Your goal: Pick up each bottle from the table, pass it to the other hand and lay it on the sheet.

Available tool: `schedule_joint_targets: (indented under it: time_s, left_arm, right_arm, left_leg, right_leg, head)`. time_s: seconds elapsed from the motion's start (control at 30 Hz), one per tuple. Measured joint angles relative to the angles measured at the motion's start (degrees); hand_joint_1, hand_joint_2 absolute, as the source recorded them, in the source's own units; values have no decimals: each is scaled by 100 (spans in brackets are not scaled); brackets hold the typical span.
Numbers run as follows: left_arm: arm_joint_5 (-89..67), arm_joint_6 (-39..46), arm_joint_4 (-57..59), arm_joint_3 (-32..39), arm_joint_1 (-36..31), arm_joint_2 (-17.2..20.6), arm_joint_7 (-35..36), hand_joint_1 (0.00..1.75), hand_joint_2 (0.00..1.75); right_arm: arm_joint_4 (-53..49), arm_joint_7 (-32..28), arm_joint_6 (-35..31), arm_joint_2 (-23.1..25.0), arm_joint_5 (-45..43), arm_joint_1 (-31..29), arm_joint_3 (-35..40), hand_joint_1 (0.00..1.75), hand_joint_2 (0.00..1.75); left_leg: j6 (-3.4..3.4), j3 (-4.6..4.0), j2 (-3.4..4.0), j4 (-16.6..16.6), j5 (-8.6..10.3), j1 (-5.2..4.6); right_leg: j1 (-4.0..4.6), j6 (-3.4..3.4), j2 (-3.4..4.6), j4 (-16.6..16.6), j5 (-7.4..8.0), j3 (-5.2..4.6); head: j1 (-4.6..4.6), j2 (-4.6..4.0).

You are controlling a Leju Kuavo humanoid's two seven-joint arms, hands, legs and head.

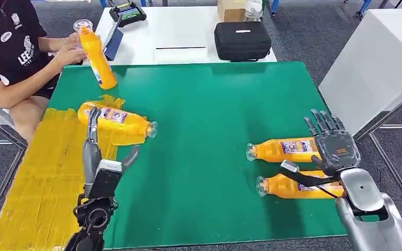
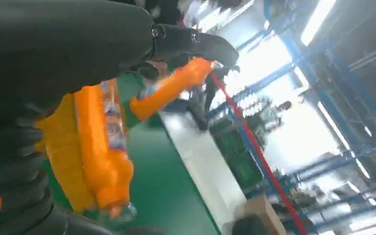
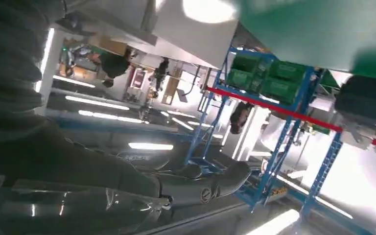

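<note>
We see one orange plastic bottle with a printed label [image 1: 116, 119] lying on its side at the edge of the crinkled yellow sheet [image 1: 36, 183], its clear cap end reaching out over the green mat-covered surface [image 1: 209, 115]; we judge this one as laid down, or very nearly so. The left robot hand [image 1: 95, 151] stands just beside it, fingers pointing up along the bottle's near side and thumb spread apart, gripping nothing as far as we can tell. Two more orange bottles wait on the right part of the surface: the farther bottle [image 1: 282, 150] and the nearer bottle [image 1: 290, 186], both on their sides and close together. The right robot hand [image 1: 332, 144] hovers over their label ends, fingers wide and straight, holding nothing. A seated person in a dark shirt [image 1: 10, 47] is behind a fourth orange bottle [image 1: 96, 55], standing upright at the far left corner. So we reckon roughly one bottle is done and at least two are left. The middle of the green surface gives open room for the hand-over, while the near edge lies close to the nearer bottle, and the sheet still has plenty of bare yellow toward the near left corner.
</note>
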Motion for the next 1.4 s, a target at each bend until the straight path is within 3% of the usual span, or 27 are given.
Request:
schedule_joint_targets:
  time_s: [0.13, 0.27, 0.57, 0.93, 1.4]
  left_arm:
    - [1521, -1156, 39, 13, -30, 2, -28, 0, 175]
    - [1747, -1363, 171, 61, -130, 11, -26, 0, 175]
    - [1686, -1256, 424, 70, -299, 9, -11, 0, 175]
    - [1260, -819, 446, 33, -293, -18, -9, 0, 175]
    - [1264, -823, 448, 33, -291, -28, -2, 0, 175]
  right_arm:
    - [293, 0, -89, -81, -22, -88, -129, 0, 175]
    - [484, 2, -149, -122, 2, -111, -227, 0, 175]
    - [663, 33, -127, -68, 122, -111, -243, 0, 175]
    - [1130, -824, 142, 218, -953, -364, -212, 0, 175]
    - [1428, -855, 140, 394, -1001, -506, -210, 0, 175]
  left_leg:
    - [0, -1, -1, 0, 0, -1]
    - [0, -1, 0, 1, 0, -1]
    - [0, -1, 1, 1, 0, 1]
    - [0, -1, 0, 1, 1, 0]
    - [1, -2, 0, 1, 1, 0]
  right_leg:
    - [0, 0, 0, 0, 0, 0]
    - [0, 1, 0, 0, 1, -1]
    - [1, 0, 0, 1, 0, -2]
    - [1, 0, 0, 1, 0, 0]
    - [1, 0, 0, 1, 0, -1]
  head:
    - [0, 0]
    - [-2, 0]
    - [0, 0]
    - [0, 0]
    - [-2, 0]
